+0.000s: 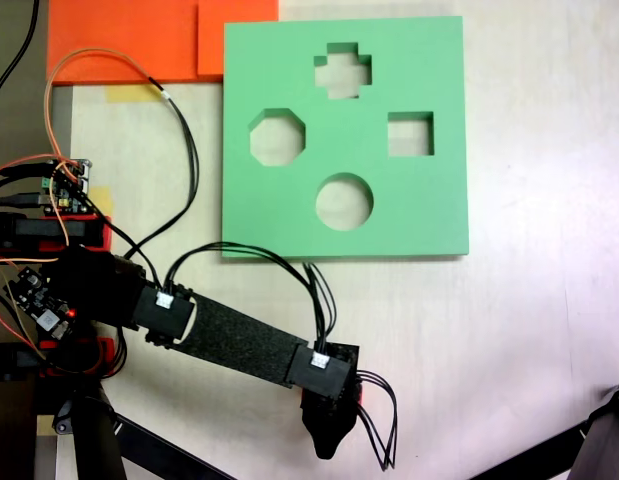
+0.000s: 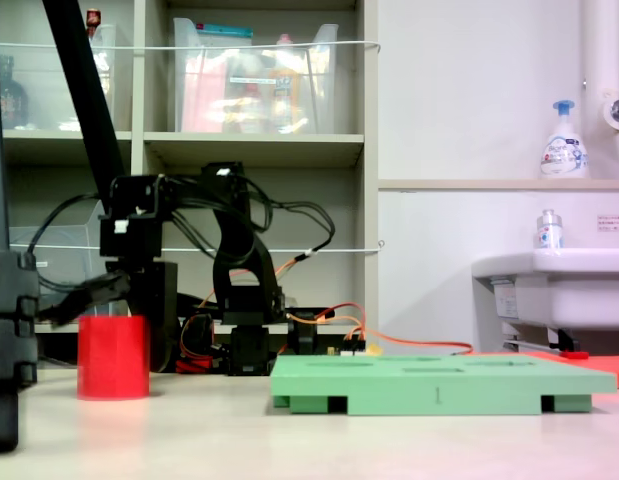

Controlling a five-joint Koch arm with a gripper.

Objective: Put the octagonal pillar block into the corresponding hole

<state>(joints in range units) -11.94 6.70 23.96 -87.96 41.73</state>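
The octagonal pillar block (image 2: 113, 357), bright red, stands upright on the table at the second exterior view's left. My gripper (image 2: 99, 335) is at the block and looks open. One black finger (image 2: 81, 298) slants out over its top and the other part hangs down beside its right edge. In the first exterior view the gripper (image 1: 329, 425) is a dark mass near the bottom centre, and it hides the block. The eight-sided hole (image 1: 277, 137) is in the left part of the green foam board (image 1: 429, 210) and holds nothing. It lies well away from the gripper.
The green board (image 2: 439, 383) also has cross (image 1: 342, 70), square (image 1: 410, 134) and round (image 1: 344, 201) cut-outs. Orange sheets (image 1: 119, 40) lie at the top left. The arm's base, circuit boards and loose wires (image 1: 59, 250) fill the left side. A tripod leg (image 1: 589, 440) shows at the bottom right.
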